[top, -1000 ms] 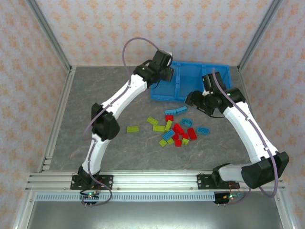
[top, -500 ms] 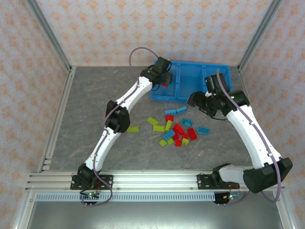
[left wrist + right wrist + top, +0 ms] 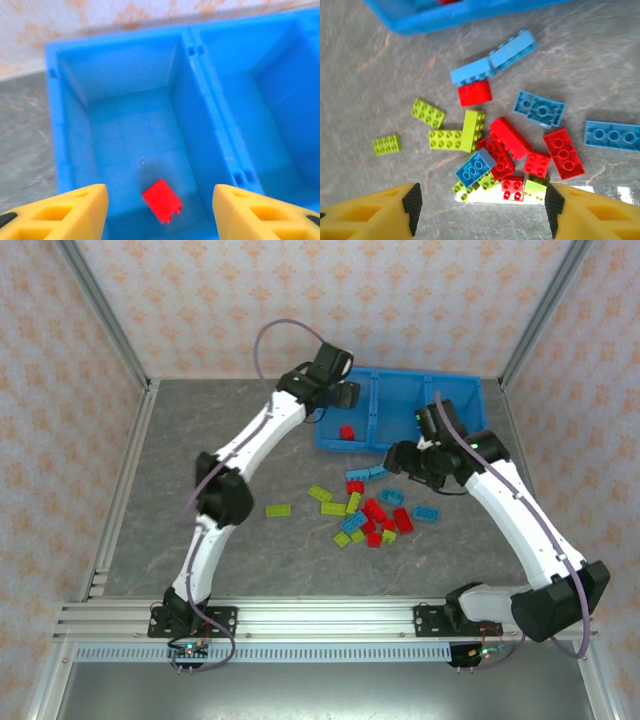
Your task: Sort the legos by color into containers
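Observation:
The blue bin [image 3: 410,372] stands at the back right of the table. A single red brick [image 3: 346,432] lies in its left compartment [image 3: 125,125], and in the left wrist view that red brick [image 3: 161,200] rests on the floor, tilted. My left gripper [image 3: 159,196] hangs open above it, holding nothing; from above, the left gripper [image 3: 343,400] is over that compartment's far side. The loose pile of red, yellow-green and light blue legos [image 3: 372,512] sits in front of the bin. My right gripper [image 3: 482,200] is open above the pile [image 3: 505,145], apart from it.
One yellow-green brick [image 3: 278,510] lies alone left of the pile and a light blue one [image 3: 427,512] to its right. Two joined light blue bricks [image 3: 494,62] lie near the bin's front wall [image 3: 470,15]. Bare grey table spreads to the left.
The red brick left my left gripper and now lies in the bin's left compartment; that gripper drew back and up. My right gripper shifted slightly over the pile.

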`<action>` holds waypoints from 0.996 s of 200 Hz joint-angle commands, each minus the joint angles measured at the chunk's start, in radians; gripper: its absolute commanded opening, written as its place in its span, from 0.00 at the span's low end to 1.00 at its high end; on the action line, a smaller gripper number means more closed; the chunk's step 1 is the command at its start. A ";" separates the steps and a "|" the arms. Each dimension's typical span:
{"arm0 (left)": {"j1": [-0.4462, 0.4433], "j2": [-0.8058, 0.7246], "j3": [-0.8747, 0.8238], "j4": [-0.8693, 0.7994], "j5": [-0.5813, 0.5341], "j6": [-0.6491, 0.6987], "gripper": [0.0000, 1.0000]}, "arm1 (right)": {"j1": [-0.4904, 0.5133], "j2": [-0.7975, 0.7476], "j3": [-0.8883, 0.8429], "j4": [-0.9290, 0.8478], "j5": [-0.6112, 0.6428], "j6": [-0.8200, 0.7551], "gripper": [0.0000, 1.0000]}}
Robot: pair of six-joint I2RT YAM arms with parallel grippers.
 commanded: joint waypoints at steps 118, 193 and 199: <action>0.028 -1.173 -0.993 -0.204 0.044 0.274 0.81 | 0.283 0.803 0.405 0.059 0.101 -0.426 0.79; 0.027 -1.287 -1.142 -0.201 0.376 0.416 0.97 | 0.282 1.002 0.548 0.001 0.095 -0.426 0.66; 0.028 -1.300 -1.156 -0.203 0.404 0.439 0.96 | 0.282 1.009 0.553 -0.005 0.097 -0.418 0.64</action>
